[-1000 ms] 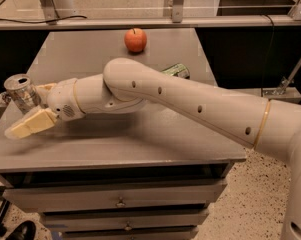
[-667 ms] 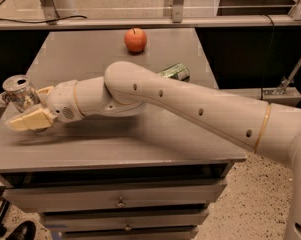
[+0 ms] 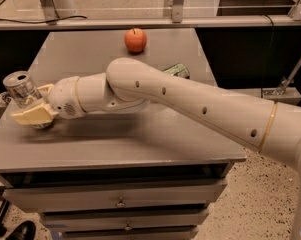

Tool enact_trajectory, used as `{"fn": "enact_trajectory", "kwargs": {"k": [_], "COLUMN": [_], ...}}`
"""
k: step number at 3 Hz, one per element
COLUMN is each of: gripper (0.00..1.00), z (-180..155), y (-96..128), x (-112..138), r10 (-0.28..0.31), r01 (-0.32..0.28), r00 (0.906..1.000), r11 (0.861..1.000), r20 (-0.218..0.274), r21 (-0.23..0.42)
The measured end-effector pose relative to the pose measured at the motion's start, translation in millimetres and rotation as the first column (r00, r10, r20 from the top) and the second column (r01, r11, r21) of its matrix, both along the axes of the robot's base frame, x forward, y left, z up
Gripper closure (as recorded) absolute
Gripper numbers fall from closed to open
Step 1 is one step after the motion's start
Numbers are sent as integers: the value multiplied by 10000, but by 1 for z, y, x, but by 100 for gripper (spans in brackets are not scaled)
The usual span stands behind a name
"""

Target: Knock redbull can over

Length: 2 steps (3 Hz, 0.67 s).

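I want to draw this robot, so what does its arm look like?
The arm is fat, round and creamy white, like a smooth tube, with small dark dots along it. Thin gold rings circle it near the wrist and farther back. No cables show. Its pincer, at the edge of the table beside the redbull can, is pale yellow.

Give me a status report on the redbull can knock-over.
Gripper at left edge of grey table, against slim silver metal can. Can not yet down. Round red apple and fat green-and-silver can well clear.
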<state>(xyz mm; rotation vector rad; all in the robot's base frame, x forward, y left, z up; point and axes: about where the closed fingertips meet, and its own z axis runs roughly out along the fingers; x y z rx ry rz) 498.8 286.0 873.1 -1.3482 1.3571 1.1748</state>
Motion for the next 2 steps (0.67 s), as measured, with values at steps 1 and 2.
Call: {"fn": "enact_trajectory", "kwargs": {"k": [1,2], "gripper": [100,100], "z": [7,22], "y": [-13,-41], "x": [15,35], "r10": [-138,-379], "r01": [161,537], "r00": [9993,9952], "r11": [9975,9822], "r20": [340,902], "r21": [-684,-1802]}}
